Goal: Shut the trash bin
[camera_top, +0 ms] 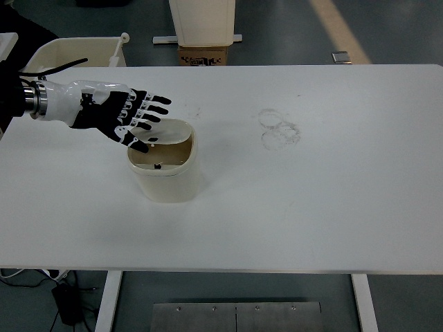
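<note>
From the head view, the cream trash bin (pixel 165 173) is seen standing upright on the white tabletop (pixel 311 194), left of centre and well back from the near edge. Its lid (pixel 169 131) is caught partway down, tilted over the rear of the opening, with the front of the brown interior left exposed. The left hand (pixel 124 117) is stretched in from the left edge, fingers (pixel 154 111) spread flat and apart, nothing gripped; the fingertips are laid over the lid's left part, though actual contact cannot be confirmed. Faint ring-shaped smudges (pixel 279 128) are marked on the tabletop to the right of the bin, well apart from it. Beyond the far edge, a cardboard box (pixel 203 55) and a pale bin (pixel 202 21) are visible on the floor.
</note>
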